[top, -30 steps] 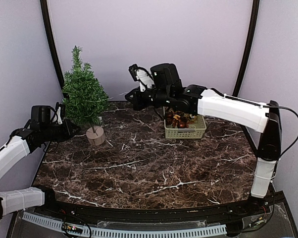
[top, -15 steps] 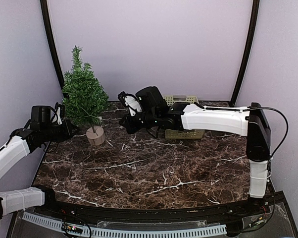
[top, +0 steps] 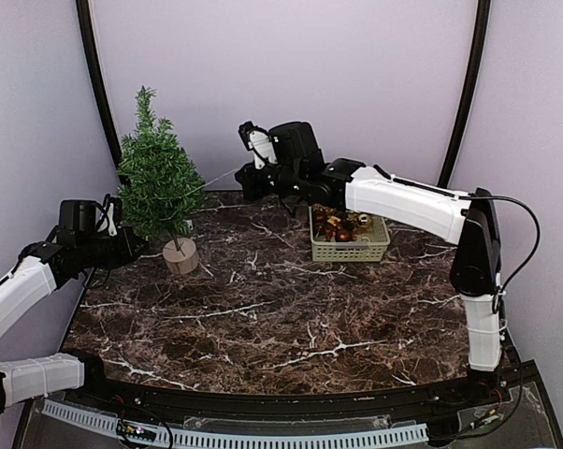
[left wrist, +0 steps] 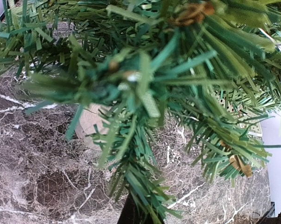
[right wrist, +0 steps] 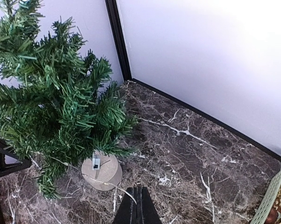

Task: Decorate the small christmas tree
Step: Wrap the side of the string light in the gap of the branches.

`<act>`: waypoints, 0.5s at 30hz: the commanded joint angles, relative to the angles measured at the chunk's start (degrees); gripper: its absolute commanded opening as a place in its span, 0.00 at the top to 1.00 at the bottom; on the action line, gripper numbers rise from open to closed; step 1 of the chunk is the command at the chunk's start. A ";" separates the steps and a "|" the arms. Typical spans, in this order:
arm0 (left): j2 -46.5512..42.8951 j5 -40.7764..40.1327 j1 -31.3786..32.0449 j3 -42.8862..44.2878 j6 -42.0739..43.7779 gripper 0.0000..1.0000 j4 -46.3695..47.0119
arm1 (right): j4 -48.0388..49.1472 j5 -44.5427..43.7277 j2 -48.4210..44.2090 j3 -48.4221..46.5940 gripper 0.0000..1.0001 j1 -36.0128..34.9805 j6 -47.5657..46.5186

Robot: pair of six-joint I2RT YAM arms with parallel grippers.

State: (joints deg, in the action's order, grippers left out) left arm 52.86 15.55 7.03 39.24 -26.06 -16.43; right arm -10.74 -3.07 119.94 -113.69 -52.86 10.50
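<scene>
1. The small christmas tree (top: 160, 178) stood upright at the back-left of the surface (top: 291, 309), close to the left wall. Its long axis was vertical, tip pointing straight up.
2. Its round tan base (top: 180, 255) sat flat on the surface, with the trunk rising from it and the branches spreading wider than the base.
3. The left hand (top: 137, 246) was at the tree's lower left side, level with the bottom branches, and closed tight. In the left wrist view, needles of a low branch ran right down into the closed fingertips (left wrist: 133, 212), so it appeared to be pinching that branch tip. The base (left wrist: 90, 126) showed behind the needles.
4. The right hand (top: 246, 178) was held above the surface to the right of the tree, about mid-height of it and clear of the branches, with its fingers closed together.
5. A thin pale thread (top: 211, 183) ran from the right hand across to the tree's right side. In the right wrist view the thread (right wrist: 110, 184) left the closed fingertips (right wrist: 138, 205) and ran past a small grey tag (right wrist: 96, 162), across in front of the base (right wrist: 101, 171) and into the lower branches of the tree (right wrist: 56, 107).
6. A pale basket (top: 352, 253) holding dark and gold ornaments (top: 338, 224) sat on the surface right of centre, well apart from the tree.
</scene>
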 commanded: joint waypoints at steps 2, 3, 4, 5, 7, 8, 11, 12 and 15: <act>-0.02 -2.12 0.23 1.16 1.48 1.00 -1.33 | 1.95 -0.59 1.56 -4.08 1.00 0.21 -1.80; -0.17 -2.38 0.24 1.17 1.60 1.00 -1.42 | 2.22 -0.22 1.80 -4.68 1.00 0.21 -1.80; -0.19 -2.68 0.25 1.18 1.80 1.00 -1.64 | 2.38 0.01 2.24 -5.54 1.00 0.21 -1.88; -0.25 -2.83 0.24 1.18 1.89 1.00 -1.70 | 2.44 0.07 2.91 -6.56 1.00 0.21 -1.89; -0.29 -3.11 0.19 1.19 1.98 1.00 -1.83 | 2.34 0.38 5.12 -8.94 1.00 0.41 -1.74; -0.29 -3.15 0.18 1.19 2.02 1.00 -1.74 | 2.14 0.76 5.83 -10.24 1.00 0.54 -1.53; -0.22 -3.12 0.18 1.19 2.07 1.00 -1.68 | 1.72 2.04 9.59 -14.07 1.00 1.11 -0.57; -0.17 -3.15 0.18 1.14 2.07 1.00 -1.55 | 1.75 2.40 10.49 -14.95 1.00 1.22 -0.23; -0.13 -3.35 0.18 1.10 2.15 1.00 -1.52 | 2.06 3.52 12.27 -15.65 1.00 1.53 0.62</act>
State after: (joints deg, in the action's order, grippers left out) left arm 52.86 13.39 7.03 39.24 -24.73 -16.91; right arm -10.35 -1.63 129.56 -126.98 -52.25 9.67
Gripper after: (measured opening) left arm 0.019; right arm 0.005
